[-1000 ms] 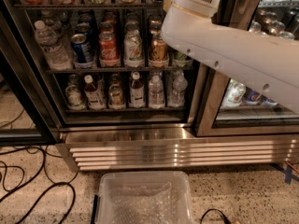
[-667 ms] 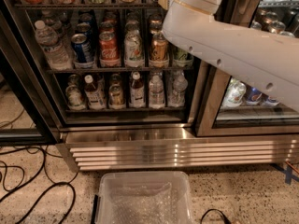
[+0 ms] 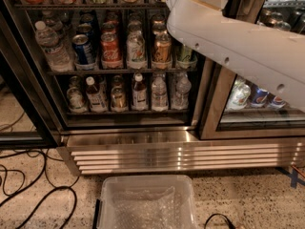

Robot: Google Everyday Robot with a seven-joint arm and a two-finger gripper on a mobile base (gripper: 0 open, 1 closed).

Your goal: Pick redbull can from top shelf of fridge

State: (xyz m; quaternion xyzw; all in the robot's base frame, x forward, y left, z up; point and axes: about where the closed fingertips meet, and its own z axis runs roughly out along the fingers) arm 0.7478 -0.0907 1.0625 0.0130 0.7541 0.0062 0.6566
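We see arm (image 3: 238, 46) across fridge (image 3: 209, 104) upper right, gripper past top edge, unseen; top shelf (image 3: 71, 6) above can row (image 3: 136, 49); bin (image 3: 147, 178) on floor (image 3: 252, 199) before grille (image 3: 181, 156).

Shop setting: stocked commercial drinks fridge (image 3: 181, 152)

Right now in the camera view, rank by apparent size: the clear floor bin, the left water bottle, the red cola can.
1. Clear bin, largest, though also nearest the camera.
2. Water bottle.
3. Red cola can, smallest.
The gripper is not in view; the arm runs off the top edge.
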